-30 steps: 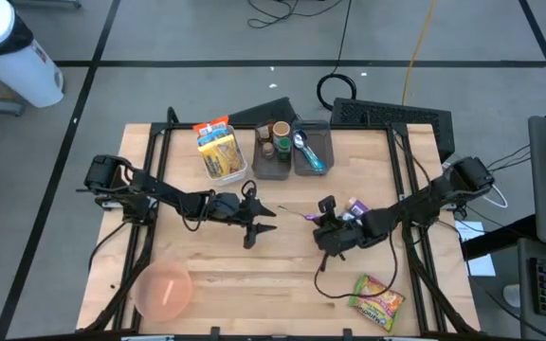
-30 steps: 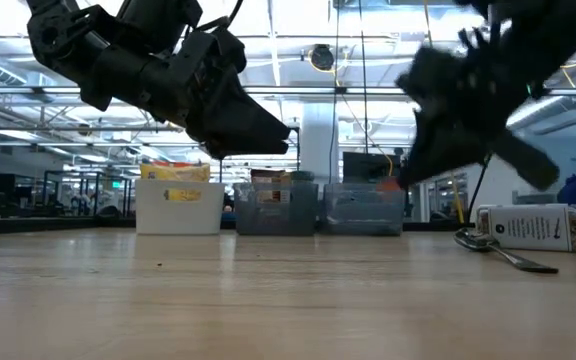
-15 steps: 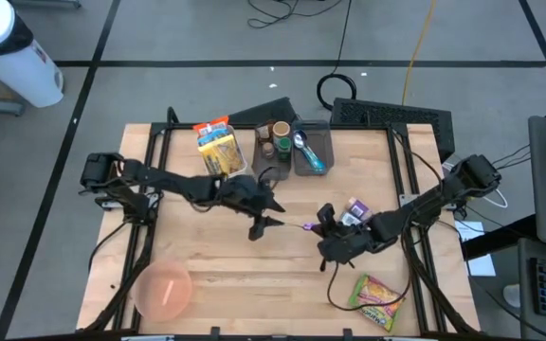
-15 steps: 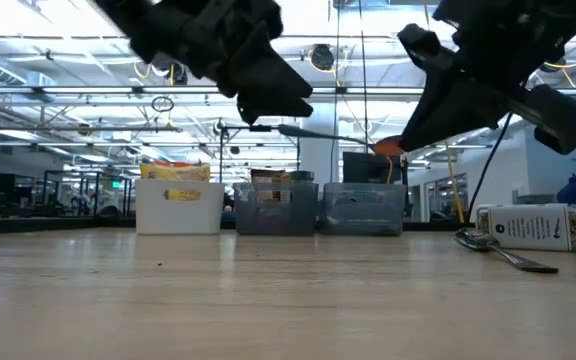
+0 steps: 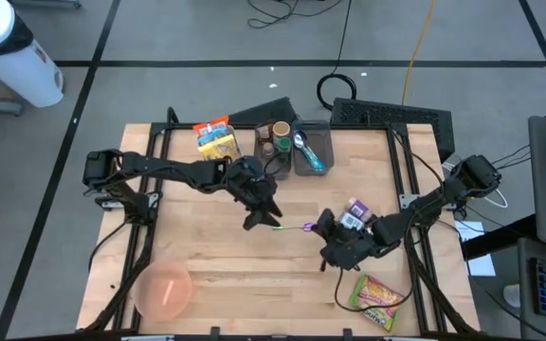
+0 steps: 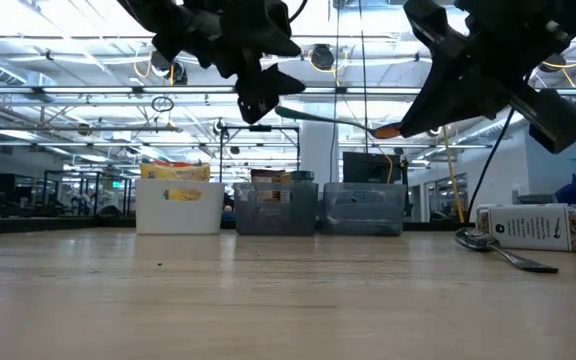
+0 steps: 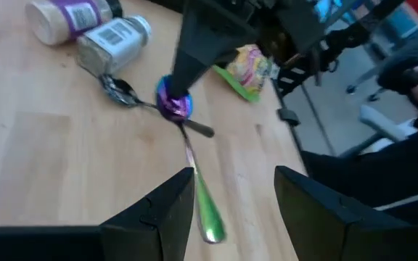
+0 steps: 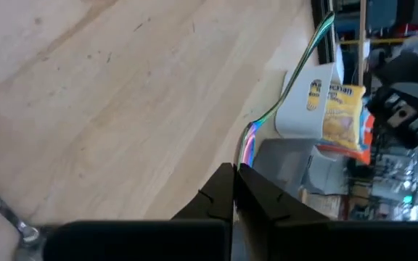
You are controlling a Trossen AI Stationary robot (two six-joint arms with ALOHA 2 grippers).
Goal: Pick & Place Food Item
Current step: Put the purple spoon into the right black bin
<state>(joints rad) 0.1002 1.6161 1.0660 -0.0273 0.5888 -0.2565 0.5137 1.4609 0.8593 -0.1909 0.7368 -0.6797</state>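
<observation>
- Over the last second my left gripper has risen and turned near the middle of the high view. It now meets the free end of the iridescent spoon.
- My right gripper has drifted slightly toward the lower right. It stays clenched on the spoon's purple bowl end.
- In the low view the spoon now bridges the two grippers in the upper middle of the frame, well above the wooden table.
- In the left wrist view the spoon's greenish handle end sits between my left fingers. They stand apart and are not yet closed on it.
- I read this as a handover being set up: the left side must close before the right can release.
- That is utensil work. The food itself looks untouched, so the task seems to be at an early stage.
- The food item I take to be the target is a yellow-green snack packet. It lies flat on the table at the lower right of the high view.
- The packet is just below and right of my right gripper, and well apart from the left one. Neither gripper touches it.
- Two spice bottles lie just upper right of the right gripper.
</observation>
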